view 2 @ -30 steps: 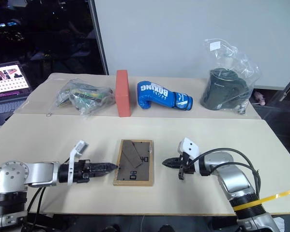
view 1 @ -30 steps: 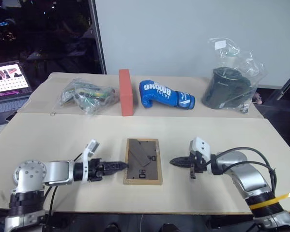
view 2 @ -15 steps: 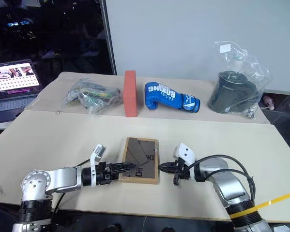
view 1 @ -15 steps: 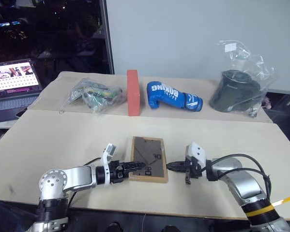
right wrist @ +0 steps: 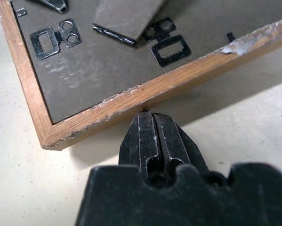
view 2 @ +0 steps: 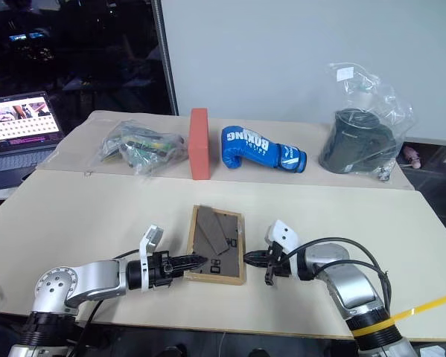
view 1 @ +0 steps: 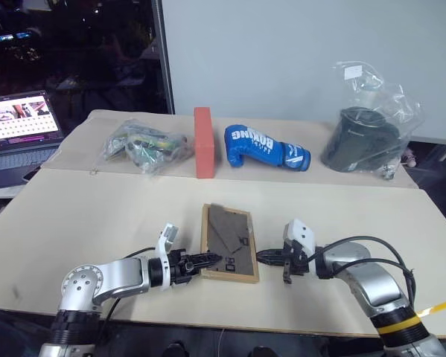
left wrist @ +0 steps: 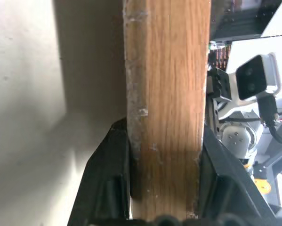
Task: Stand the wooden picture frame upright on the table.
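Two grippers on one picture frame, edge lift in hand

We list the table (view 1: 96, 216) first, pale and bare at the front. On it lies the picture frame (view 1: 228, 242), back up, its left edge tipped off the surface so it can be swung upright. Our left gripper (view 1: 206, 261) is clenched on that edge; a second ago its fingers (left wrist: 108, 174) were spread beside a flat frame. Our right gripper (view 1: 266, 256), fingers pressed together, braces the opposite edge, closer than before.
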### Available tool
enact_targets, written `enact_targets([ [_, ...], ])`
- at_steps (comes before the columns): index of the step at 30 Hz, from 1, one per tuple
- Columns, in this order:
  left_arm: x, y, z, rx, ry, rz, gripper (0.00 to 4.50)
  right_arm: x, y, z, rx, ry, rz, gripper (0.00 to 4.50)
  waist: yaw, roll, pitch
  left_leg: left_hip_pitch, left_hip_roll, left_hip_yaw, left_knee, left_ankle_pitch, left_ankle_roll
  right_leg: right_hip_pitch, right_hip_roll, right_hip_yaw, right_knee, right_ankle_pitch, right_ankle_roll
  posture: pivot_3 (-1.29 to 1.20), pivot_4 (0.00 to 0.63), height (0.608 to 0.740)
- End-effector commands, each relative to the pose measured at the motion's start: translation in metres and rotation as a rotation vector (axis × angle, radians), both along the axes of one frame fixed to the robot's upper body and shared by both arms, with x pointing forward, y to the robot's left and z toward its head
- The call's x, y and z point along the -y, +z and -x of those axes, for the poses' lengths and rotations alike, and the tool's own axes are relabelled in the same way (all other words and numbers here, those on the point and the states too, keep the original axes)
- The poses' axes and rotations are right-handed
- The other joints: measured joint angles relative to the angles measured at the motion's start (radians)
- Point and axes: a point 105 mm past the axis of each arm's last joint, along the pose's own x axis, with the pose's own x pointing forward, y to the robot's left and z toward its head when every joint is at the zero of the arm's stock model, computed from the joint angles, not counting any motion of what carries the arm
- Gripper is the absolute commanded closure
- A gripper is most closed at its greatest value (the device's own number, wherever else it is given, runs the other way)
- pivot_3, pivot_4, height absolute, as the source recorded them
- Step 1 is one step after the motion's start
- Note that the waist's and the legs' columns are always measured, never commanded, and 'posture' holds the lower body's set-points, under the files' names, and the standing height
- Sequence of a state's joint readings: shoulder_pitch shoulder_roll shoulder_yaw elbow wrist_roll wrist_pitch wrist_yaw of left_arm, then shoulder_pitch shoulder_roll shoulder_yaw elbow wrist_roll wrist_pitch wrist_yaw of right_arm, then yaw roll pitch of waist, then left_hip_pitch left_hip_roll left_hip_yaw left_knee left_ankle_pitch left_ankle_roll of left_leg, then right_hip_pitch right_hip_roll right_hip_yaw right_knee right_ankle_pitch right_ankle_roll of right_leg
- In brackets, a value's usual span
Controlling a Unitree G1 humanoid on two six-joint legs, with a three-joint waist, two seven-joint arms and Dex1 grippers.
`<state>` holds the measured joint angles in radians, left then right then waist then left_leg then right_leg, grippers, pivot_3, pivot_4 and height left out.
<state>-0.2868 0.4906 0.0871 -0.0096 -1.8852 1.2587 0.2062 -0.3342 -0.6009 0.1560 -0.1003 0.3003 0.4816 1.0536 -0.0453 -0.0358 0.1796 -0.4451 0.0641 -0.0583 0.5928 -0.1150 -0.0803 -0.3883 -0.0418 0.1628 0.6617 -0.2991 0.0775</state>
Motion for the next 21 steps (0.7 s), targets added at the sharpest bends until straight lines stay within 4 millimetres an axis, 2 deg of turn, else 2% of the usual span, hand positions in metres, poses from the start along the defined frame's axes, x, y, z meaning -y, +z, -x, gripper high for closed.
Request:
enact_targets([
  [1,0.001,0.026,-0.001,0.092,-0.044,0.061,3.35,0.027,0.046,-0.012,0.102,-0.080,-0.047,4.50,0.001,0.000,0.000,0.000,0.000,0.000,0.000,0.000,0.000,0.000,0.000,0.000,0.000,0.000,0.000,0.00,0.150,0.738],
  [3,-0.005,0.033,-0.006,0.110,-0.039,0.067,3.35,0.043,0.083,-0.022,0.105,-0.165,-0.181,4.50,0.001,0.000,0.001,-0.001,0.000,0.000,0.000,0.000,0.000,0.000,0.000,0.000,-0.001,0.000,0.000,0.00,0.150,0.738],
  [5,-0.009,0.033,-0.009,0.115,-0.042,0.047,3.35,0.040,0.106,-0.020,0.070,-0.140,-0.270,4.50,-0.002,0.000,0.001,-0.001,0.000,0.000,0.000,0.000,0.000,-0.001,0.000,0.000,-0.001,0.000,0.000,0.00,0.150,0.738],
  [6,-0.011,0.032,-0.009,0.115,-0.045,0.032,3.35,0.036,0.112,-0.016,0.048,-0.107,-0.288,3.91,-0.003,0.000,0.001,-0.001,0.000,0.000,-0.001,0.000,0.000,-0.001,0.000,0.000,-0.001,0.000,-0.001,0.00,0.150,0.738],
  [7,-0.012,0.032,-0.011,0.122,-0.051,0.011,3.35,0.028,0.116,-0.013,0.031,-0.070,-0.298,3.80,-0.004,0.000,0.000,0.000,0.001,0.000,-0.001,0.000,0.000,-0.001,0.000,0.000,-0.001,0.000,-0.001,0.00,0.150,0.738],
  [13,-0.013,0.046,-0.019,0.184,-0.083,-0.020,3.35,-0.014,0.111,-0.008,-0.007,0.036,-0.277,1.71,-0.001,-0.001,0.001,-0.003,0.000,0.000,-0.002,0.000,0.000,-0.003,0.000,-0.001,-0.002,-0.001,-0.002,0.00,0.150,0.738],
  [17,-0.006,0.054,-0.018,0.224,-0.109,-0.035,3.35,-0.030,0.090,-0.025,-0.017,0.000,-0.230,0.45,0.000,-0.001,0.001,-0.007,0.000,0.000,-0.001,0.000,0.000,-0.006,0.000,-0.001,-0.002,-0.001,-0.002,0.00,0.150,0.738],
  [18,-0.003,0.055,-0.015,0.232,-0.124,-0.038,3.35,-0.032,0.089,-0.029,-0.019,-0.010,-0.246,0.01,0.000,-0.001,0.001,-0.007,0.000,0.000,-0.001,0.000,0.000,-0.006,0.000,-0.001,-0.001,-0.001,-0.002,0.00,0.150,0.738],
  [21,0.004,0.057,-0.008,0.244,-0.148,-0.030,3.35,-0.041,0.086,-0.029,-0.028,0.012,-0.266,0.01,0.000,-0.001,0.001,-0.008,0.000,-0.001,-0.001,0.000,0.000,-0.008,0.000,-0.001,-0.001,-0.001,-0.002,0.00,0.150,0.738],
])
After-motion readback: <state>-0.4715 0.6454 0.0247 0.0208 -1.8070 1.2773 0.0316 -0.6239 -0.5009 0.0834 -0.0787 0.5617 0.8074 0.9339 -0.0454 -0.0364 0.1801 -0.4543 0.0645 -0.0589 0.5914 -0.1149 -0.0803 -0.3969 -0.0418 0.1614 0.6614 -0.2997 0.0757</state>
